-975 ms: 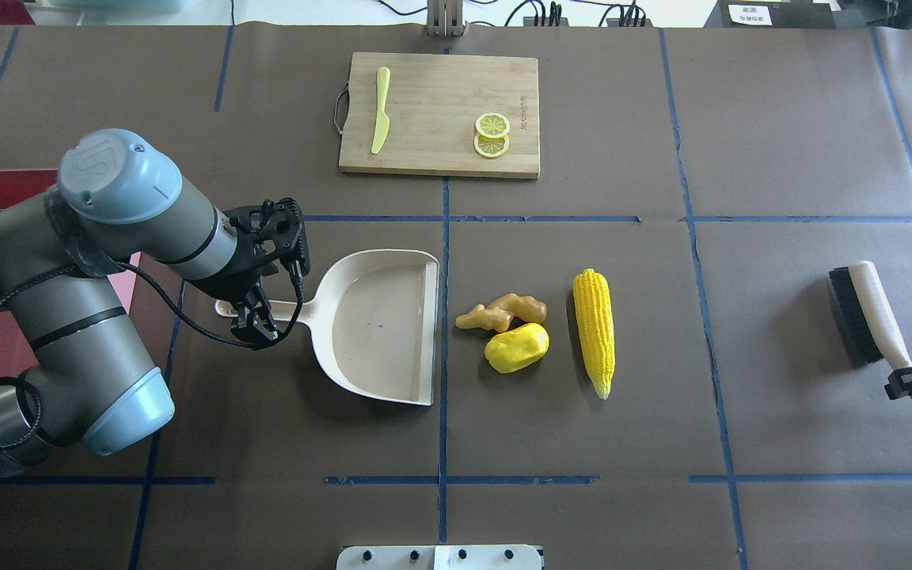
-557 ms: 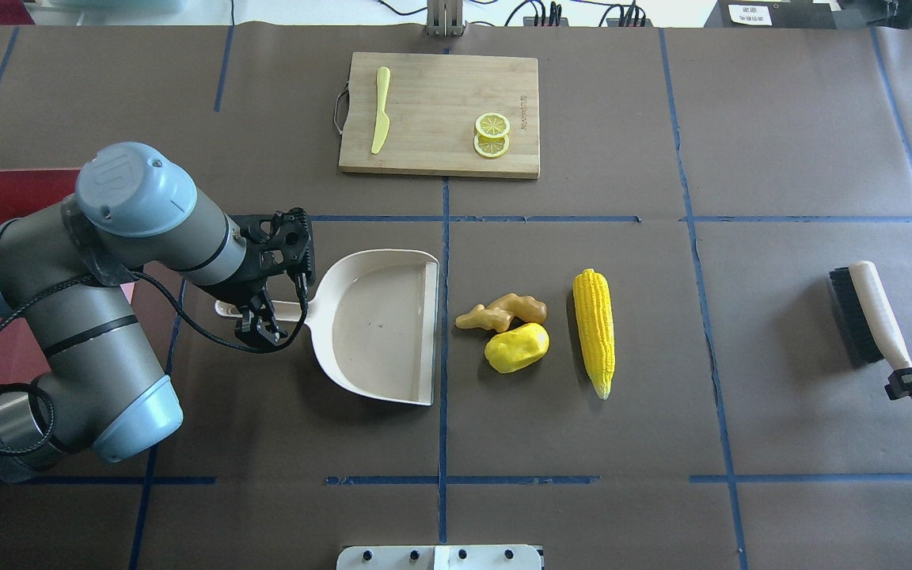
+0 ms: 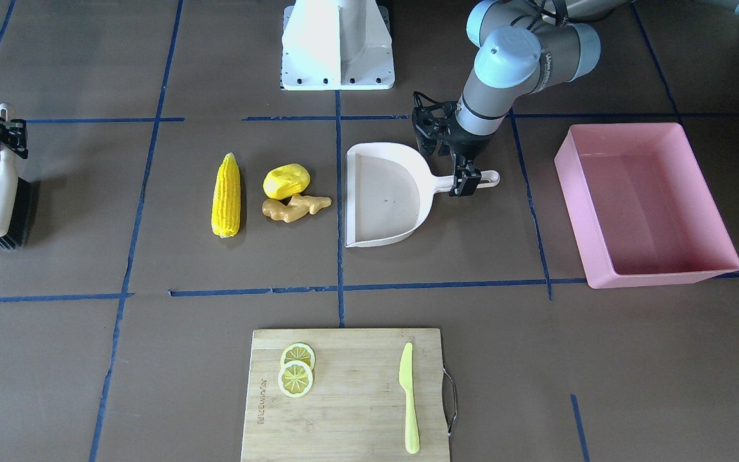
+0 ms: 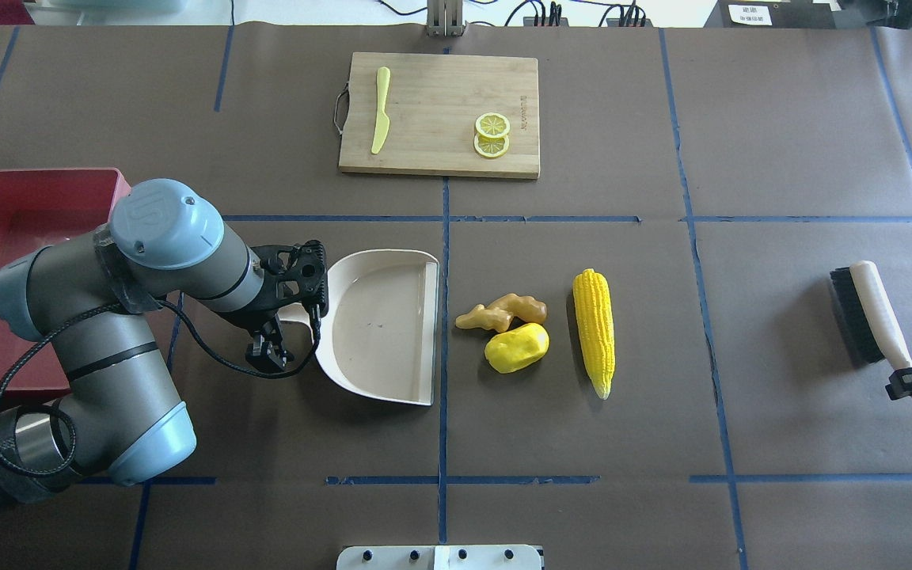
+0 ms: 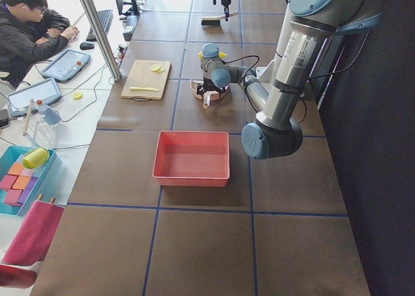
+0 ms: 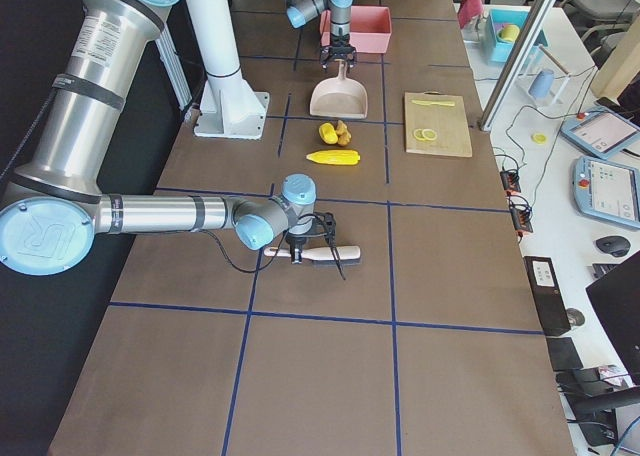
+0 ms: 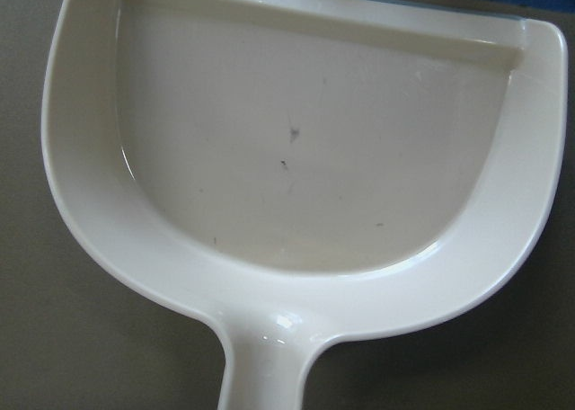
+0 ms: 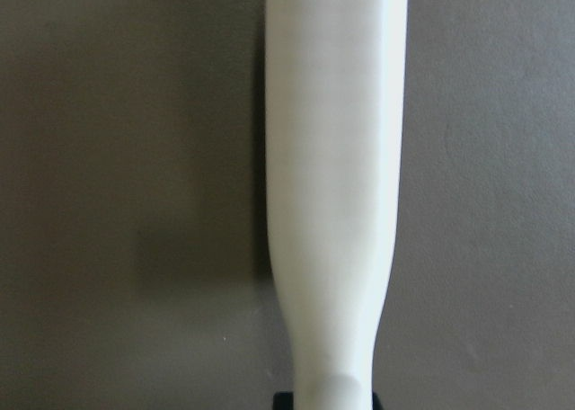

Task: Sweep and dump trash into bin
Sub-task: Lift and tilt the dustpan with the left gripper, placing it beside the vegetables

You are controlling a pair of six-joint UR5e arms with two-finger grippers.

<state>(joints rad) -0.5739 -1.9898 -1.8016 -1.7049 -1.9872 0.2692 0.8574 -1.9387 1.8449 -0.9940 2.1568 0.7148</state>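
Note:
The trash lies mid-table: a yellow corn cob (image 4: 593,332) (image 3: 226,196), a rounded yellow lump (image 4: 516,347) (image 3: 286,181) and a tan ginger root (image 4: 501,311) (image 3: 296,206). The off-white dustpan (image 4: 381,324) (image 3: 385,196) (image 7: 296,158) lies flat just left of them, its mouth facing them. My left gripper (image 4: 270,348) (image 3: 464,181) hovers above the dustpan handle, and its jaws look open. The pink bin (image 4: 28,176) (image 3: 658,276) stands at the far left. My right gripper (image 4: 911,381) (image 3: 5,138) is shut on the handle of a brush (image 4: 868,313) (image 8: 332,203) lying at the far right.
A wooden cutting board (image 4: 440,115) at the table's far side carries a yellow-green knife (image 4: 381,119) and lemon slices (image 4: 492,134). The robot base (image 3: 337,45) is at the near edge. An operator sits beyond the table in the exterior left view.
My left arm's elbow and wrist have swung right, toward the dustpan, and the gripper has shifted along the handle toward the pan. The dustpan, trash, brush and right arm have not moved.

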